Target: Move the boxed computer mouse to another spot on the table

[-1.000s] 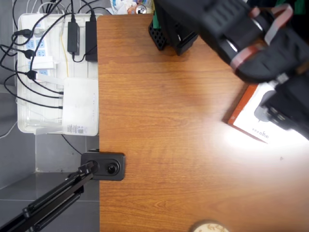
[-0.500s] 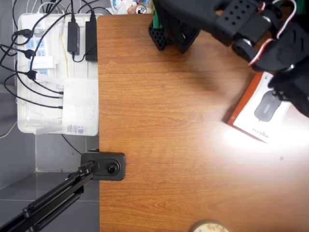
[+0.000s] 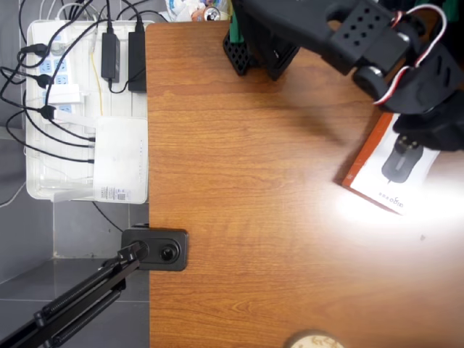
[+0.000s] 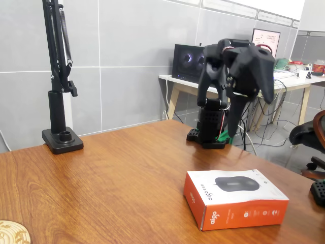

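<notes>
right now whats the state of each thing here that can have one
boxed computer mouse: closed, lying flat on the table, not held
gripper: raised above the box, holding nothing; open or shut unclear
power strips: several plugs in
round cork-like coaster: flat, nothing on it

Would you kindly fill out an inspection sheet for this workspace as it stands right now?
Surface: brown wooden table, glossy, with a bright glare patch near the box.
Job's things: boxed mouse lies flat on the table, white face up, orange sides; nothing touches it.
Clutter: a round wooden coaster at the table edge; a black lamp-arm base.
Gripper: gripper hangs above the box, pointing down; open or shut cannot be told.
Cables: black cables in a white tray beside the table.
Surroundings: grey tiled wall, a desk with a monitor behind.
</notes>
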